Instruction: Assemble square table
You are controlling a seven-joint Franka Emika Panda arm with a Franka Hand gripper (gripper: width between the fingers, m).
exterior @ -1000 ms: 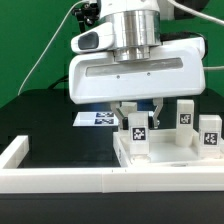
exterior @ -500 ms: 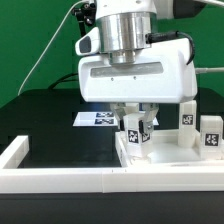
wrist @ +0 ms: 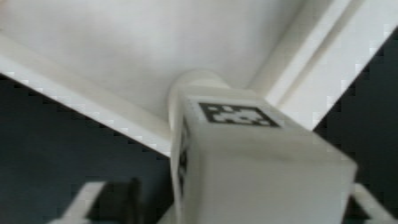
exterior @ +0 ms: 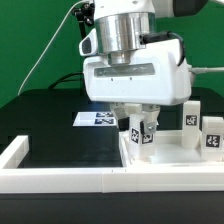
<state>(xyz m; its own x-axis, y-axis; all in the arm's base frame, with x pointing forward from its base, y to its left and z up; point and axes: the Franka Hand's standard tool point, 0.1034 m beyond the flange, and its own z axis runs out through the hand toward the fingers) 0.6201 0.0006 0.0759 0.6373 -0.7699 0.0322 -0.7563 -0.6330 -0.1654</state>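
We are letting go of one white leg (exterior: 141, 131) of the square table, the two fingers opening from its sides, and it is standing upright in the near corner of the square top (exterior: 160, 163), which is lying on the black desk (exterior: 50, 120) against the low white wall (exterior: 60, 181) at the front. Compared with a second ago, our arm has been staying nearly in place and turning a good way about its own axis, and the leg's tag is now looking slightly tilted, so we are judging that we have been twisting the leg into its socket rather than carrying it anywhere. In the wrist view the leg (wrist: 249, 150) is filling the picture, standing close inside the raised rim of the top (wrist: 107, 55), though we cannot tell whether its foot is fully seated. Two more legs (exterior: 189, 119) (exterior: 211, 135) are already standing upright in the top on the exterior view's right. The marker board (exterior: 98, 118) is lying flat behind our hand, apart from the work. We are reckoning the task is well underway, with this leg needing further turning.
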